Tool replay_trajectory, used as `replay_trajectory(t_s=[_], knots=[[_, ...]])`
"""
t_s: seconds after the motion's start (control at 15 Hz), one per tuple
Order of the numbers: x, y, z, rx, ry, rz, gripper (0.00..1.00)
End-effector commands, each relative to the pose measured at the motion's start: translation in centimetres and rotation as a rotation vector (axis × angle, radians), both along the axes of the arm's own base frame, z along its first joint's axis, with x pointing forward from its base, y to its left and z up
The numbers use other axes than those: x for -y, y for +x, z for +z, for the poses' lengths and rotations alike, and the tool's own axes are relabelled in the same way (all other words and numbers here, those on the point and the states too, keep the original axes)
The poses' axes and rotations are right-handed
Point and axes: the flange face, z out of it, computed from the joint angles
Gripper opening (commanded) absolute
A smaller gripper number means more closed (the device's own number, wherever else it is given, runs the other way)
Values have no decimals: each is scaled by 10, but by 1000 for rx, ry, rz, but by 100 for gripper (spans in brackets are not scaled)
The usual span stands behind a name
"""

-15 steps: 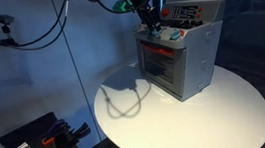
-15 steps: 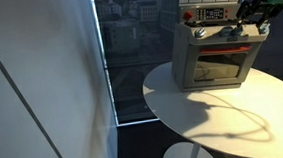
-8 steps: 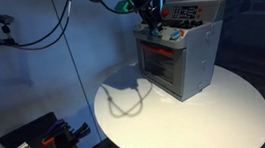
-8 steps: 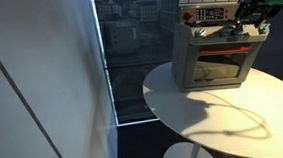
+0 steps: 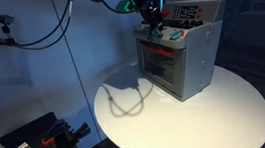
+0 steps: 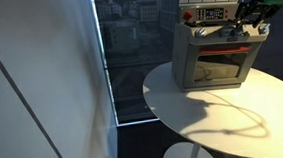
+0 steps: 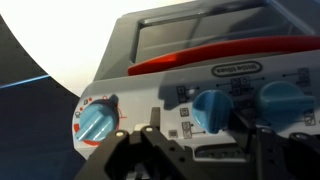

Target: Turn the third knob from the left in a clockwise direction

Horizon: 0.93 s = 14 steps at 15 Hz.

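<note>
A grey toy oven (image 5: 180,67) stands on a round white table in both exterior views (image 6: 217,62). Its control panel carries blue knobs. The wrist view shows three: one with a red ring (image 7: 95,123), a middle one (image 7: 212,108) and one at the right edge (image 7: 283,98). My gripper (image 7: 200,138) is open right at the panel, its fingers on either side of the middle knob. The right finger is close against the knob and the left finger stands apart from it. In both exterior views the gripper (image 5: 151,24) (image 6: 250,19) sits at the oven's upper front edge.
The round white table (image 5: 168,120) (image 6: 224,111) has its edge near the oven. A window wall (image 6: 129,40) stands behind it. Cables (image 5: 37,34) hang at the arm's side. A dark equipment cart (image 5: 39,140) stands on the floor nearby.
</note>
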Motion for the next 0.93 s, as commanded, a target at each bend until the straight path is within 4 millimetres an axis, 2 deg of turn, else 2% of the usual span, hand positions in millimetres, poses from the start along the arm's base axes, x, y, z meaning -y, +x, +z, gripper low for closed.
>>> replay_trajectory(t_s=[0.0, 0.07, 0.13, 0.33, 0.53, 0.87], knots=[[1, 7, 6, 13, -11, 5, 67], [1, 7, 6, 13, -11, 5, 66], [1, 7, 6, 13, -11, 4, 61], [1, 7, 5, 12, -11, 4, 59], [1, 8, 5, 11, -10, 4, 48], [-3, 7, 5, 12, -9, 7, 40]])
